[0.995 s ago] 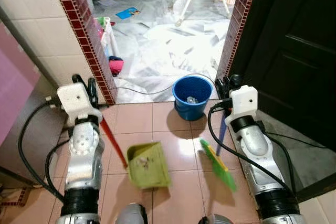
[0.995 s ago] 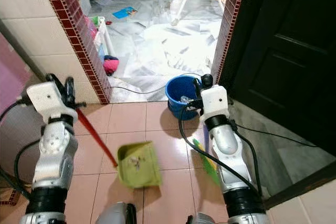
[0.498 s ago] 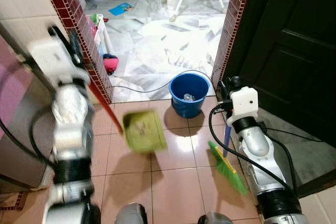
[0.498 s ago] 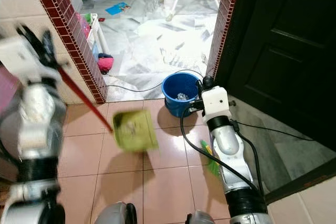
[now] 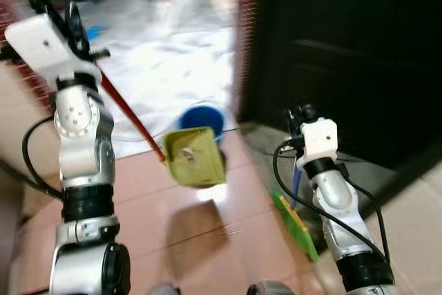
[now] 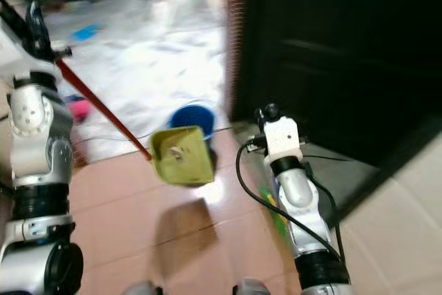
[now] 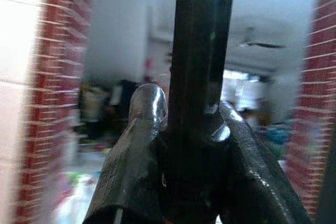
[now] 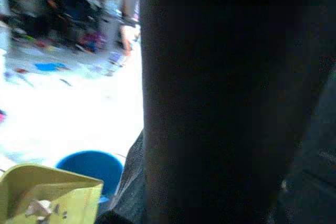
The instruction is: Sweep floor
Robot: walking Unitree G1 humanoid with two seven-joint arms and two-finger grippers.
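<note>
Floor: glossy terracotta tiles [image 5: 159, 233], blurred. A red-brick door jamb [image 5: 245, 39] borders a dark panelled door [image 5: 345, 67]. Beyond the opening lies a bright white marbled floor [image 5: 173, 53] with scattered clutter along its far edge.

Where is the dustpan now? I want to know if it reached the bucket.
In the left eye view the green dustpan hangs off the floor on its red handle, held by the left pincer, just in front of the blue bucket.

No writing, label, brand or number can be read anywhere: the green dustpan [image 5: 194, 156], the blue bucket [image 5: 201, 119] and the dark door [image 5: 345, 53] carry no legible marks, and the pictures are blurred.
</note>
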